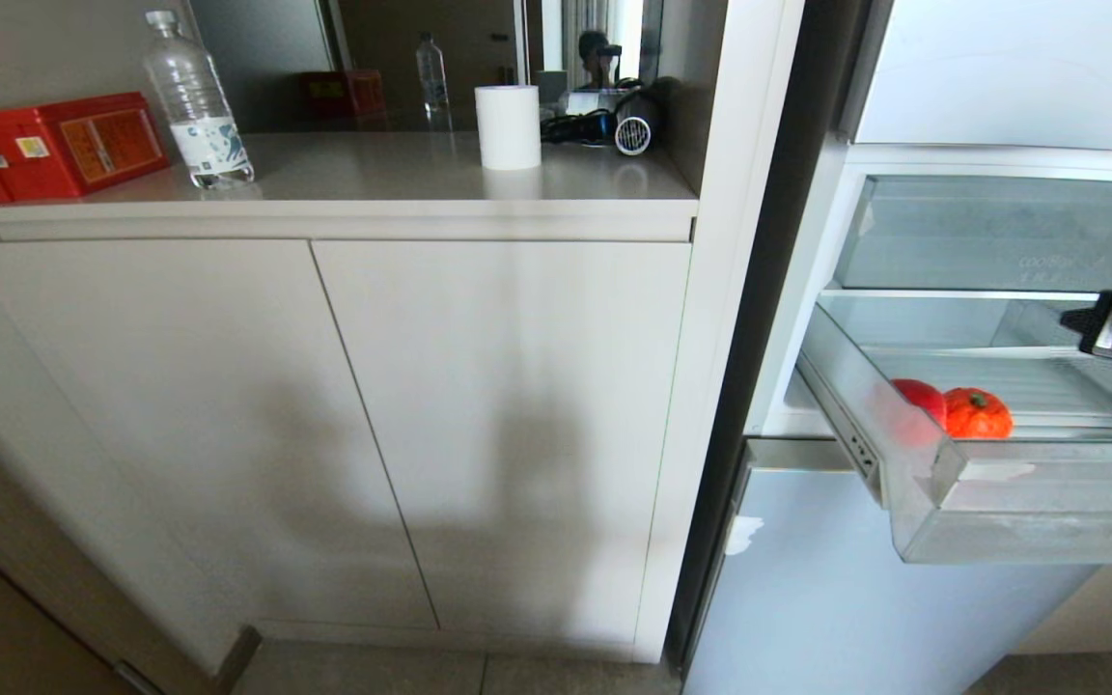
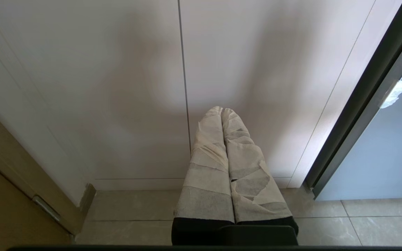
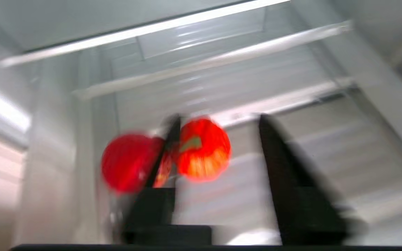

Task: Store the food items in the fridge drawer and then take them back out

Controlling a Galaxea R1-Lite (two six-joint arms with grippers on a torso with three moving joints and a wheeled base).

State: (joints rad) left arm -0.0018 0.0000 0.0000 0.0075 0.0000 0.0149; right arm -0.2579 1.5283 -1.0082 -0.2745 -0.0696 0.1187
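Clear ribbed-plastic fridge drawer [image 1: 1019, 502] sticks out; inside sit a smooth red ball [image 1: 921, 398] touching a ridged orange pumpkin-shaped piece [image 1: 978, 414], stem up. Right gripper [image 3: 218, 153] above the drawer, jaws apart, empty; left gripper [image 2: 222, 115] clenched.

Beige cabinet doors [image 1: 324, 425], countertop [image 1: 373, 174], grey tiled floor [image 2: 361, 219].

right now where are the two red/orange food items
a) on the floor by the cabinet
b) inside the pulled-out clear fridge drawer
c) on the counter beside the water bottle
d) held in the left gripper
b: the smooth red piece and the orange pumpkin-like piece lie side by side on the ribbed floor of the open fridge drawer.
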